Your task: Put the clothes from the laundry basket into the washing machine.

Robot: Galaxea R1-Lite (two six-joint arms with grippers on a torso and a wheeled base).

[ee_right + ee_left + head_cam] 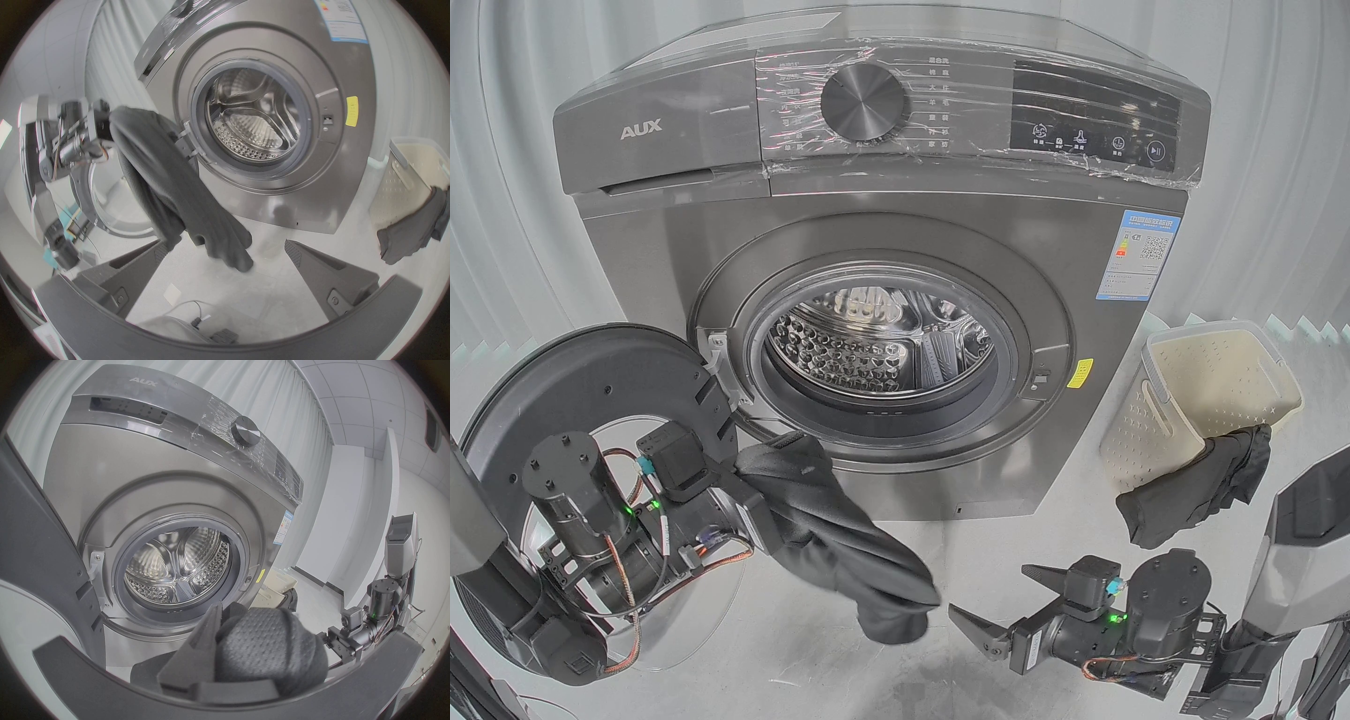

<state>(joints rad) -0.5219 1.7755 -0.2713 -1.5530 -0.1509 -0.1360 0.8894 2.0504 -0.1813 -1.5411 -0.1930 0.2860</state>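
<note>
**Dark garment at the drum's lip, tail hanging**

The left gripper (769, 464) has its fingers pinching one end of a dark grey knitted garment (844, 544), just below and left of the round drum opening (881, 347) of the grey front-loading washing machine (975, 234). Most of the cloth hangs toward the pale floor (1031, 525). The right gripper (994, 595) sits low with its fingers (975, 633) spread and nothing between them. A cream perforated plastic laundry basket (1144, 422) stands upright beside the machine, with a second dark garment (1191, 487) spilling out of it.

Risk: if only the held end goes in, the tail may drag on the lower rim and slide back out. It may also catch at the hinge.

Room: the opening is wide. The open round door (591, 384) hems in the left arm. There is open floor between the grippers.
</note>
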